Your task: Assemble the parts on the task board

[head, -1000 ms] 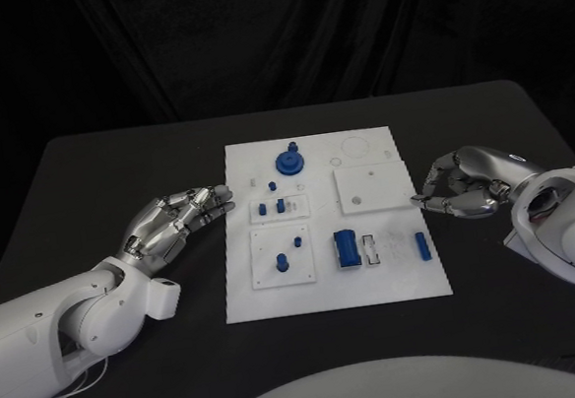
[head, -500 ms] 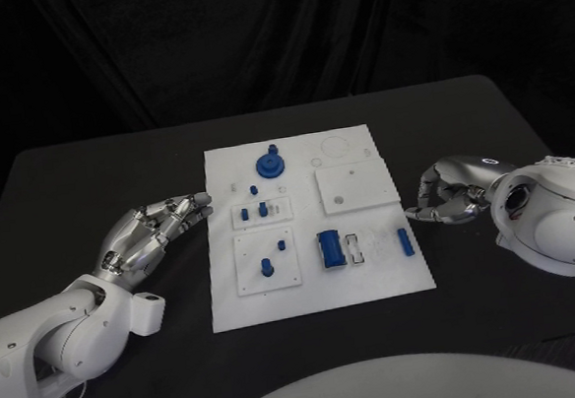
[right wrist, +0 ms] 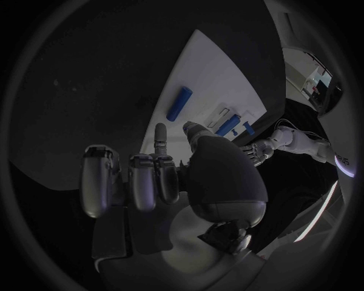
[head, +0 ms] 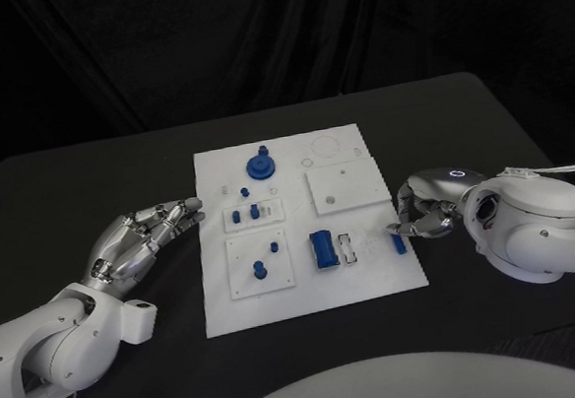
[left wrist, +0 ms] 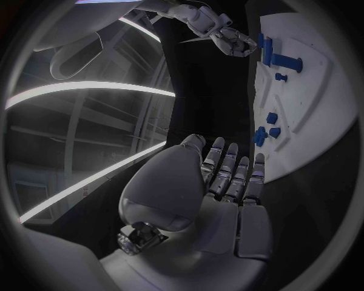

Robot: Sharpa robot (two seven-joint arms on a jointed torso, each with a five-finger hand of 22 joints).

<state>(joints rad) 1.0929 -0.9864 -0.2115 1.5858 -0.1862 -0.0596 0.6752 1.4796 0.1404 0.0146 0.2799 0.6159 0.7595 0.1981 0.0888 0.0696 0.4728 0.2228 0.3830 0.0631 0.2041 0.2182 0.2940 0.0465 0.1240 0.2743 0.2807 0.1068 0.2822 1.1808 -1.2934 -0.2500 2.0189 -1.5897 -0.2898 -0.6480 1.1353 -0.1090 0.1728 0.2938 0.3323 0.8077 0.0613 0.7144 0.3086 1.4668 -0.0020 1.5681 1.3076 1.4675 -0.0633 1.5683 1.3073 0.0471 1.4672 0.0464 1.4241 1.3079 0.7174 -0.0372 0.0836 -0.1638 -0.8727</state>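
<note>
The white task board lies mid-table. On it stand a round blue piece, several small blue pegs, a blue block and a slim blue bar near its right edge. My right hand hovers at that edge just beside the bar, fingers curled in, holding nothing. In the right wrist view the bar lies free on the board beyond the curled fingers. My left hand rests by the board's left edge, fingers stretched out and empty; its wrist view shows the fingers straight.
A raised white square plate sits on the board's right half, and smaller white plates hold the pegs on its left half. Black table surrounds the board on all sides.
The camera has shifted, sliding the whole scene left. My right hand has drawn in closer to the board's right edge and the blue bar. The left hand keeps its place beside the board.
</note>
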